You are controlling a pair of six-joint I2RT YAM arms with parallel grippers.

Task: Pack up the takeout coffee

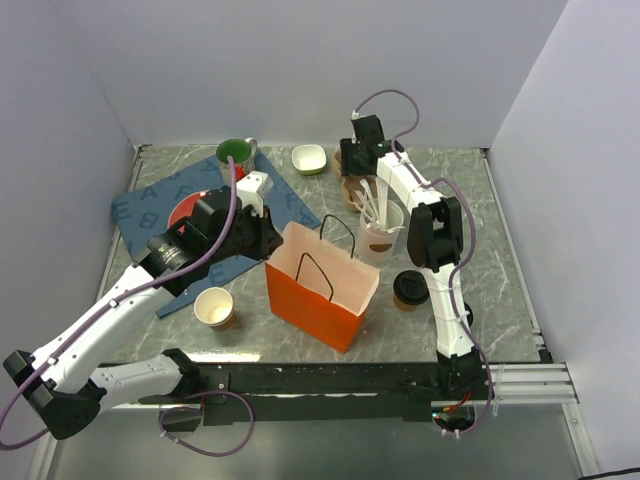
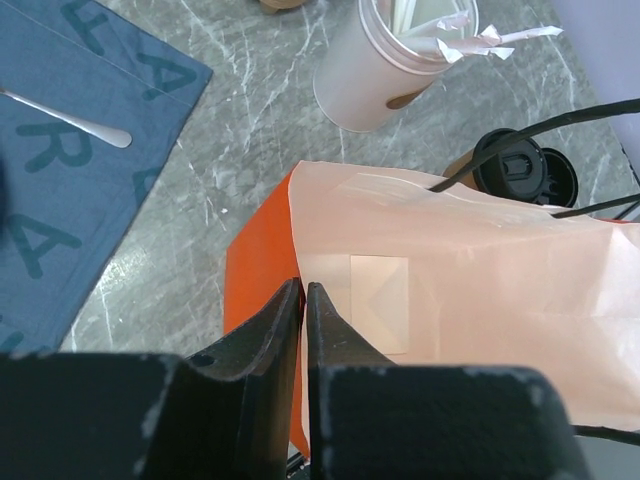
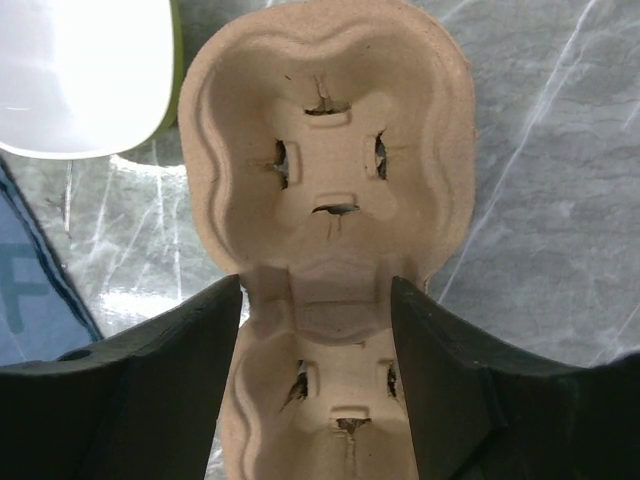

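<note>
Orange paper forms the bag (image 1: 310, 305) that stands open at the middle of the table, its black handles up. Just left of its near corner sits a lidless tan cup (image 1: 215, 308). The takeout coffee (image 1: 410, 290), a brown cup under a black lid, stands upright close to the bag's right side, on the bare table.

The left gripper (image 2: 303, 290) is at the bag's left rim. Its fingers are drawn almost together, with the paper wall running into the thin gap between them, so the coffee lies across the bag's mouth from these fingers and apart from them.

Beyond the bag's far rim stands a white cup of wrapped straws (image 1: 383, 232). Left of the bag lies a blue mat (image 1: 150, 205).

Farther back from the bag, the right gripper (image 3: 316, 285) hangs over a pulp cup carrier (image 3: 325, 120). Its fingers are wide, one on each side of the carrier's waist; I cannot tell whether they press it. The coffee is well apart from them, nearer the bag. A white bowl (image 1: 308, 158) and a green mug (image 1: 235, 153) sit farthest back.
</note>
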